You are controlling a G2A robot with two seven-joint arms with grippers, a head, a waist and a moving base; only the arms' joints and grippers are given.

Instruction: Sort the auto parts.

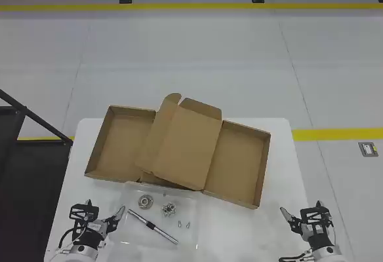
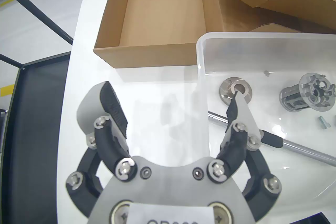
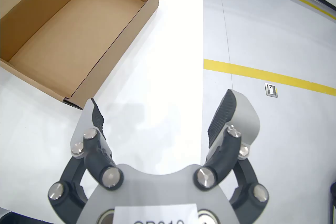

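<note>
Top view: left gripper (image 1: 101,213) beside tray (image 1: 130,196)

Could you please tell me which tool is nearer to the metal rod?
Left. The left tool sits just beside the rod in the clear tray; the right tool is across the table, by the cardboard box.

Metal flange (image 2: 225,90), hub (image 2: 309,95), rod (image 2: 302,148) and bolts (image 2: 325,122) in clear tray (image 2: 200,51)

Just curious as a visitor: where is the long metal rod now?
In the top view the metal rod lies in the clear plastic tray, close to the left gripper and nearer the robot than the round flange.
</note>
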